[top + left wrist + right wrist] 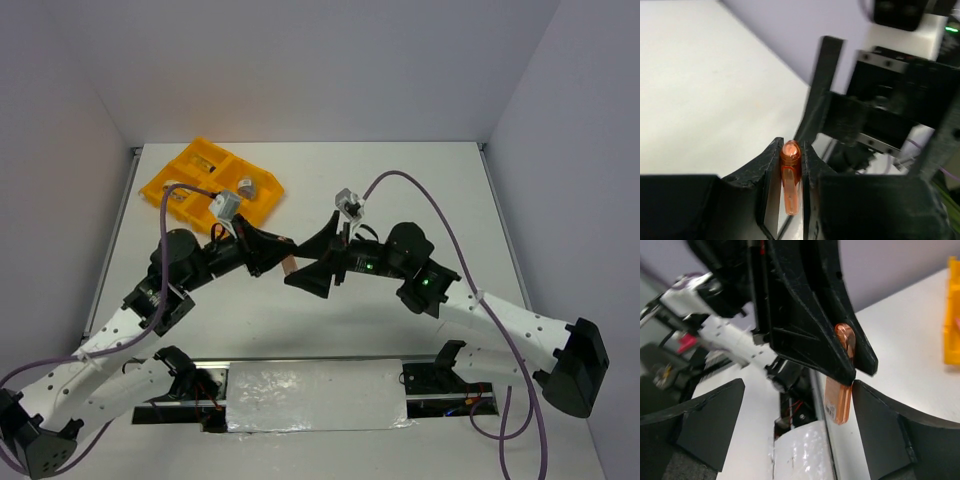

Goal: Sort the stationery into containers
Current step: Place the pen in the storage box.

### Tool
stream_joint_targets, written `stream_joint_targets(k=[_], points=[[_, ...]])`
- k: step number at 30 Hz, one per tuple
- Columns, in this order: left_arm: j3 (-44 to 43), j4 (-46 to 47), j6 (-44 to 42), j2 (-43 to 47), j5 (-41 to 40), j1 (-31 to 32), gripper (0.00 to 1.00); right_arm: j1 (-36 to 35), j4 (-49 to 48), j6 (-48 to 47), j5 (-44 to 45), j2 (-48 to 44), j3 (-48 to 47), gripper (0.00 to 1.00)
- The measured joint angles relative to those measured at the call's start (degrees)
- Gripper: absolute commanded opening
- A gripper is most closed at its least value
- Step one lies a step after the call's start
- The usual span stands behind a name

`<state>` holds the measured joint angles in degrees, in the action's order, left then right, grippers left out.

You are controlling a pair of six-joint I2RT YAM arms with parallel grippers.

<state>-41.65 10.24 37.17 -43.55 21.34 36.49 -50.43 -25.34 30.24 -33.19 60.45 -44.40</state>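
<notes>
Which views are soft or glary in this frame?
Left wrist: translucent orange plastic piece sharp in the left gripper, everything behind it smeared. Right wrist: same piece crisp with a small glint on its rounded top, left background blurred. Top external: sharp, evenly lit, only soft shadows.

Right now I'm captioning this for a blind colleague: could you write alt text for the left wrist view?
The left gripper is shut on a small translucent orange piece, which stands upright between its black fingers. Just beyond it, blurred, is the right gripper with its jaws wide apart. The white table lies behind.
</notes>
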Motion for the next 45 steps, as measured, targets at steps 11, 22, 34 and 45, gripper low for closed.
stream_joint_targets(k=[11,22,34,45], points=[[-11.5,-21.3,2.4,-17.5,-29.7,-11.6,0.00,5.4,15.5,1.4,26.7,-7.1,6.7,1.00],[-30.6,-30.4,8.2,-48.2,-41.9,-28.4,0.16,5.7,23.8,2.2,28.8,-18.7,13.0,1.00],[-38.7,-33.4,9.7,-58.1,-44.2,-30.9,0.76,5.7,30.6,0.9,27.9,-25.5,12.7,1.00],[-42.1,-42.2,5.9,-50.0,-39.3,-30.3,0.99,5.7,41.0,-3.5,34.1,-25.0,3.7,1.00]])
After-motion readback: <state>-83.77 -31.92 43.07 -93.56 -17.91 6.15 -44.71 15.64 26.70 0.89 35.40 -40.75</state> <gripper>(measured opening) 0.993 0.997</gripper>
